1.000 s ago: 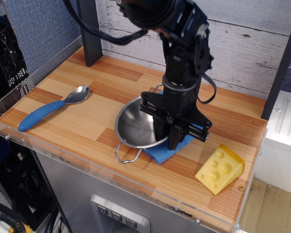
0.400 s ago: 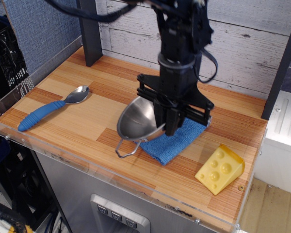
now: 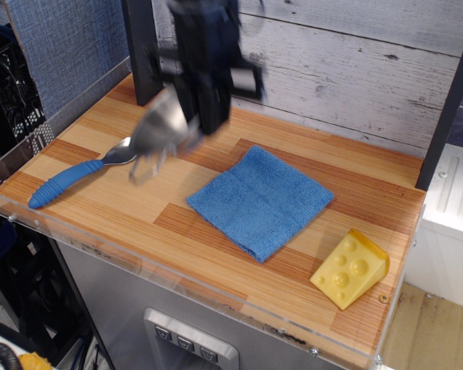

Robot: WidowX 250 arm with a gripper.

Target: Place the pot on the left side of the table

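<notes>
Pot held aloft at upper left of the frame.
The tilted pot (image 3: 160, 127) is gripped by the hand (image 3: 204, 116); the spoon (image 3: 83, 169) below could be struck on lowering to the desk (image 3: 177, 216).

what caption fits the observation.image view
Black robot hand carries tilted shiny steel pot above striped wooden table, near blue-handled spoon.

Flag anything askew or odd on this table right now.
The shiny steel pot hangs steeply tilted in the black gripper, motion-blurred, above the blue-handled metal spoon. The blue cloth and yellow cheese wedge lie undisturbed.
</notes>
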